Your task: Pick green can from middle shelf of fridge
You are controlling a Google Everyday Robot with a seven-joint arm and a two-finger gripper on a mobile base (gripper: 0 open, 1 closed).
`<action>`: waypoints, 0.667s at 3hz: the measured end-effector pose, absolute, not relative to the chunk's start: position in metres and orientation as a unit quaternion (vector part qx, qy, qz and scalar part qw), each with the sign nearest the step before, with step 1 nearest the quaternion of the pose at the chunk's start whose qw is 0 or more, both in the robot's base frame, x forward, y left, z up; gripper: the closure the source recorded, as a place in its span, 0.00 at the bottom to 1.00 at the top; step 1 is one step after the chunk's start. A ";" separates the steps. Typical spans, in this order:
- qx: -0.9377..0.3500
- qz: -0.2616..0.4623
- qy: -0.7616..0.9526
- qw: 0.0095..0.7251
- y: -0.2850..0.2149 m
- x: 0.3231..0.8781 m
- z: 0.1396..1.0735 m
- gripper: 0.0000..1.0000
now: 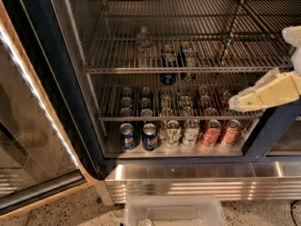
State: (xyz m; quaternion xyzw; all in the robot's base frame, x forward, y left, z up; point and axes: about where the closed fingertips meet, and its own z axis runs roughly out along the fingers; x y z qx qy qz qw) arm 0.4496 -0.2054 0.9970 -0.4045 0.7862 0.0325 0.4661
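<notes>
The fridge (pixel 56 79) stands open, with a dark blue frame and silver wire racks. On the middle shelf (pixel 141 70) stand a clear bottle (pixel 143 41), a dark blue can (pixel 168 62) and the green can (pixel 189 54), which has a silver top and is just right of the blue can. My gripper (pixel 235 103) is the tip of a cream-coloured arm that comes in from the right edge. It hangs in front of the rack below, lower than the green can and to its right, well apart from it.
Under the lower rack (pixel 113 118) stand several cans in rows. On the fridge floor stand blue cans (pixel 138 136), white printed cans (pixel 181 133) and orange cans (pixel 220 133). The glass door (pixel 28 140) hangs open at left. A ribbed steel base (pixel 202 180) and a clear bin (pixel 174 213) lie below.
</notes>
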 end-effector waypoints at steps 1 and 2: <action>-0.405 0.033 0.786 0.466 -0.205 0.450 0.997 0.00; -0.391 0.059 0.786 0.476 -0.187 0.450 0.983 0.00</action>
